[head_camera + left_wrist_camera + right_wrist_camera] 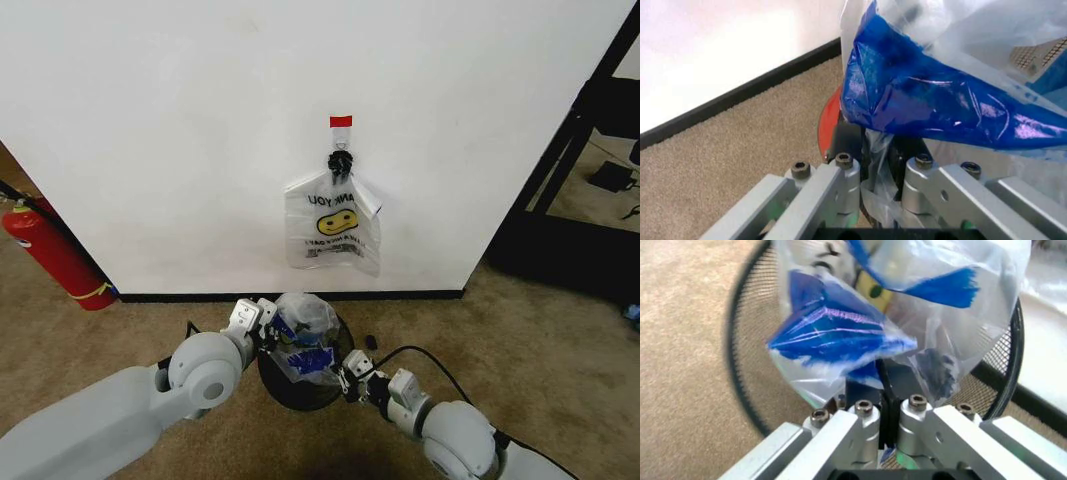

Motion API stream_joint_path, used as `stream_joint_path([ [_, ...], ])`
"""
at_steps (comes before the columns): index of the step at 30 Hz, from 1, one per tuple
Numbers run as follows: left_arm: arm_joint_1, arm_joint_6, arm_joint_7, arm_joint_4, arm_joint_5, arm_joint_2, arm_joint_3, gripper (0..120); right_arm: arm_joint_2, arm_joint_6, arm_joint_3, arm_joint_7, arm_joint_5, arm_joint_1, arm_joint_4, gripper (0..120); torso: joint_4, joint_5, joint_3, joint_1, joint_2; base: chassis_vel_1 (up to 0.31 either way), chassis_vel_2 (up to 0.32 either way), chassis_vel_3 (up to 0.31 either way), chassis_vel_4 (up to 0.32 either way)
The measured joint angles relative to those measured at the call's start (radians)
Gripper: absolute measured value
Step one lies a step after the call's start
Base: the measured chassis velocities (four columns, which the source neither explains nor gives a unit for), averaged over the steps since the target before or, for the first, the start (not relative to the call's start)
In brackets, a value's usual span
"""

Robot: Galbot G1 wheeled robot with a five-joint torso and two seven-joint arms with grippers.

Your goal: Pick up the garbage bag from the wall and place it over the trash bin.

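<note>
Two grippers at opposite sides of the trash bin (300, 385), black wire mesh, standing on tan carpet (520, 330) near the wall (200, 130). Left gripper (268, 325) at the bin's left rim, fingers (843, 182) drawn close together, pinching a fold of clear film. Right gripper (350, 378) at the bin's right rim, fingers (863, 425) pressed nearly together on another edge of the same film. Garbage bag (302, 335), thin see-through plastic with blue print patches, bunched and stretched between both grippers, hanging above and partly into the bin mouth. Red base of the bin visible under the bag in the left wrist view. Second smiley bag (333, 232) hanging on the wall from a black knot under a red tag (341, 121), above and behind the bin. Black baseboard (200, 296) along the wall foot. Red fire extinguisher (55, 255) leaning at far left. Small dark object (371, 342) on carpet just right of the bin.
</note>
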Motion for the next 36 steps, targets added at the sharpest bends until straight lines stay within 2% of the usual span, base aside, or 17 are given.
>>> stream_joint_path([
  [8,-0.053,0.0,-0.041,0.041,-0.057,-0.053,0.004,5,-0.065,0.011,-0.052,0.005,-0.046,-0.033,0.086,0,-0.0001,-0.0002,0.0,0.0,0.0,0.0,0.0,0.0,0.0],
  [25,-0.098,0.0,-0.076,0.061,-0.114,-0.086,0.001,5,-0.082,0.043,-0.149,-0.016,-0.161,-0.043,0.088,0,-0.0001,-0.0001,0.0,0.0,0.0,0.0,0.0,0.0,0.0],
  [29,-0.114,0.0,-0.085,0.057,-0.125,-0.093,0.006,5,-0.05,0.061,-0.191,-0.011,-0.206,-0.041,0.051,0,-0.0001,-0.0001,0.0,0.0,0.0,0.0,0.0,0.0,0.0],
  [36,-0.117,0.0,-0.093,0.04,-0.138,-0.092,0.01,5,0.057,0.061,-0.244,0.013,-0.25,-0.026,-0.036,0,0.0,-0.0003,0.0,0.0,0.0,0.0,0.0,0.0,0.0],
])
